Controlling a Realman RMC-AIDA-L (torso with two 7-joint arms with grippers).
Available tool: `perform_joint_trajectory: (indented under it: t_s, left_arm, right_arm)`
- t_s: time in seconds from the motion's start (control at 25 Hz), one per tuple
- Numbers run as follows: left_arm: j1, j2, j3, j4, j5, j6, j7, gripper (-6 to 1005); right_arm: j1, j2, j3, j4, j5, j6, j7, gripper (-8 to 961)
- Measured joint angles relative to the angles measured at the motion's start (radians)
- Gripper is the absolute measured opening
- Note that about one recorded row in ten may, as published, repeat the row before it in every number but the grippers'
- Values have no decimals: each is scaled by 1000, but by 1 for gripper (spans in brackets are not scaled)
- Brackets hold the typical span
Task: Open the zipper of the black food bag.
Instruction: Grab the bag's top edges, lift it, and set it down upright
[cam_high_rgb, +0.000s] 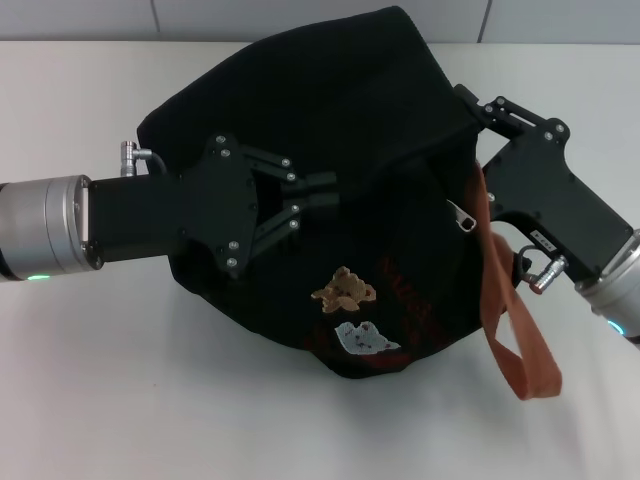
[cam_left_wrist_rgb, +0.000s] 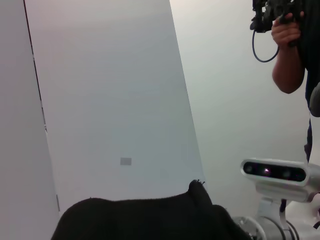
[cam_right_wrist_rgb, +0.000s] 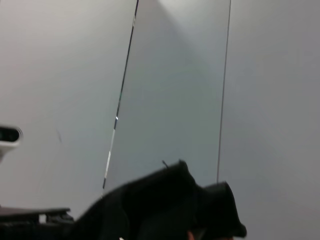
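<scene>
Just beside right gripper (cam_high_rgb: 462, 100) — zipper (cam_high_rgb: 462, 215) pull.

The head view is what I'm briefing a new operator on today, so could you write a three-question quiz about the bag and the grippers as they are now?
1. True or false: the black food bag stands upright with both strap handles raised.
2. Multiple choice: the silver pull tab of the zipper lies nearest to
A. the left gripper
B. the right gripper
C. the bear patch
3. Fill in: the rust-brown strap trails off the bag onto the white ____.

Key
1. False: it lies slumped, and the one strap seen hangs loose.
2. B, by a clear margin over C
3. table
</scene>
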Motion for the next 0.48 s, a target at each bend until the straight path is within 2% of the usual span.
perform_joint_trajectory:
  t_s: [0.12,0.28,0.48]
  left_arm:
    - [0,1,0,0,0,-2,0,72]
    - [1,1,0,0,0,-5,0,72]
    - [-1,1,-1,0,0,-6,0,72]
  right_arm:
    - [-9,-4,-11,-8,-7,-73,32,343]
    - [-9,-6,-32,-31,-21,-103,79,351]
    - [21,-5,-84,-63,-34,-30,129,360]
